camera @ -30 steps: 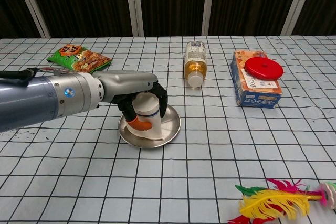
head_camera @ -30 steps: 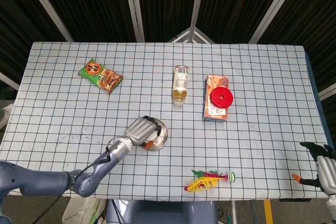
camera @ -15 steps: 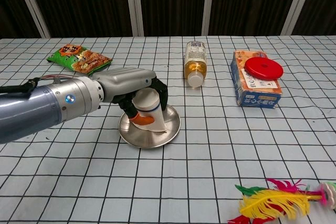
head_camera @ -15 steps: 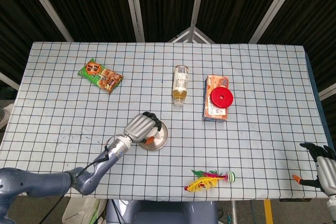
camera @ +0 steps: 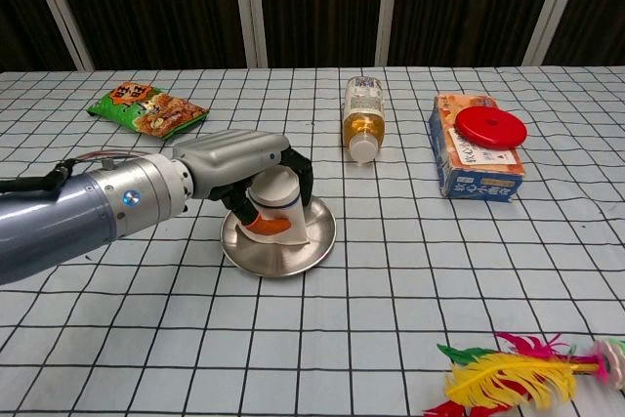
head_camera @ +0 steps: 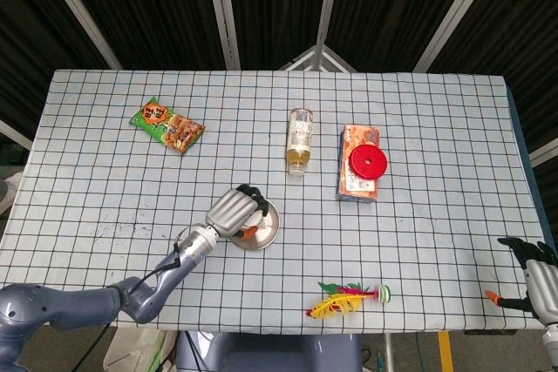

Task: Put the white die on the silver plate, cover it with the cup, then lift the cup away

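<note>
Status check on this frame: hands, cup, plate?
Left hand grips cup, tilted over silver plate. Right hand idle at table edge, holding nothing. Die not visible. Nothing in the way.

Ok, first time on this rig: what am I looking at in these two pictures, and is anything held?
Both cameras are the robot's own: the head view looks down on the table, the chest view looks across it. The left hand grips a white cup, upside down and tilted, over the silver plate; the die isn't visible. The right hand waits at the table's edge, holding nothing. Also lying there: snack bag, bottle, box with a red disc, feathered shuttlecock.
</note>
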Action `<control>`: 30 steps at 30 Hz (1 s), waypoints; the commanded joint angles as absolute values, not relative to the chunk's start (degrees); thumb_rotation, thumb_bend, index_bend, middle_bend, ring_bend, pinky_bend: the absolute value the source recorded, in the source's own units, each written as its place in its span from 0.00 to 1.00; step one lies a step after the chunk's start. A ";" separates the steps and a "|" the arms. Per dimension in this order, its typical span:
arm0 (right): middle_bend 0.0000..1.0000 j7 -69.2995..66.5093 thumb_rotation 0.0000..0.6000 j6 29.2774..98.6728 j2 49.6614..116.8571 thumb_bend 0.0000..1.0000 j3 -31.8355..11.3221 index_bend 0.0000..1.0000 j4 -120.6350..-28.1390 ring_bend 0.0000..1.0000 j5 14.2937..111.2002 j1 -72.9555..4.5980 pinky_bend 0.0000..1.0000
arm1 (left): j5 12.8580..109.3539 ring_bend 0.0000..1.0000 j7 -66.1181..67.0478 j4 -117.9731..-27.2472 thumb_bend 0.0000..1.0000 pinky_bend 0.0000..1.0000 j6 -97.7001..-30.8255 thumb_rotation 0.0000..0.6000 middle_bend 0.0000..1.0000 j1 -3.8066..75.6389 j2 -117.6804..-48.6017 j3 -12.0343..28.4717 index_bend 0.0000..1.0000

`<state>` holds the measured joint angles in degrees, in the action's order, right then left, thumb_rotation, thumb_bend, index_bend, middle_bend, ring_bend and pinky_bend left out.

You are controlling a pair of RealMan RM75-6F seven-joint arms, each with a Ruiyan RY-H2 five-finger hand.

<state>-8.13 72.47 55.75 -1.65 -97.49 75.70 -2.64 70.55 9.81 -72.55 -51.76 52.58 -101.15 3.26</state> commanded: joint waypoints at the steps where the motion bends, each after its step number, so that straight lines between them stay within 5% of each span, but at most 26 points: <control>1: 0.19 -8.10 1.00 72.47 55.75 0.10 -1.61 0.21 -97.50 0.15 75.73 -2.63 0.00 | 69.50 0.22 8.15 -73.80 0.56 0.22 -49.61 1.00 0.38 52.27 -100.96 3.38 0.51; 14: 0.19 -7.78 1.00 72.29 55.92 0.10 -1.58 0.21 -97.57 0.15 75.75 -2.79 0.00 | 63.10 0.22 1.01 -84.72 0.56 0.22 -39.78 1.00 0.38 52.50 -96.04 5.63 0.51; 30: 0.19 -7.51 1.00 71.33 55.64 0.10 -1.35 0.21 -97.92 0.15 75.28 -3.07 0.00 | 69.19 0.22 9.20 -78.83 0.56 0.22 -45.69 1.00 0.39 50.85 -97.09 1.93 0.52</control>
